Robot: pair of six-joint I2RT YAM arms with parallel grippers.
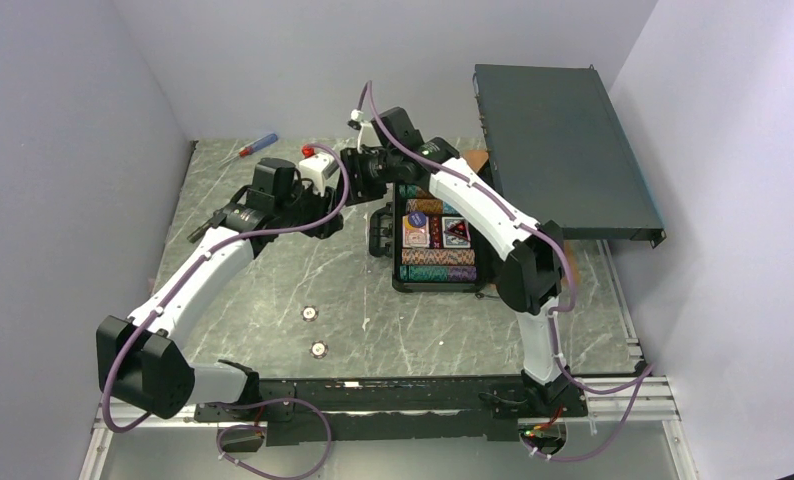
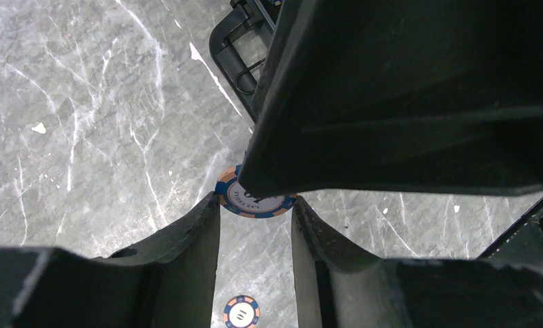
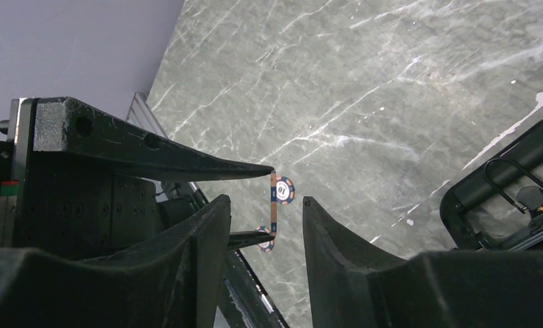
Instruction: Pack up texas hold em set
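Observation:
The dark grey case (image 1: 398, 250) lies open right of centre, with striped chips and card decks inside. My left gripper (image 2: 256, 205) is shut on an orange-and-blue poker chip (image 2: 255, 203), gripping it by its rim above the table. My right gripper (image 3: 265, 199) is open and meets it from the opposite side. The same chip (image 3: 274, 205) shows edge-on between the right fingertips, which do not touch it. In the top view both grippers meet left of the case, the left (image 1: 333, 205) and the right (image 1: 358, 175). The case handle (image 2: 238, 51) shows close by.
Two loose chips (image 1: 310, 313) (image 1: 318, 349) lie on the marble table in front of the case. A red-and-blue screwdriver (image 1: 253, 148) lies at the back left. A large flat dark rack box (image 1: 563, 150) leans at the back right. Walls stand close on both sides.

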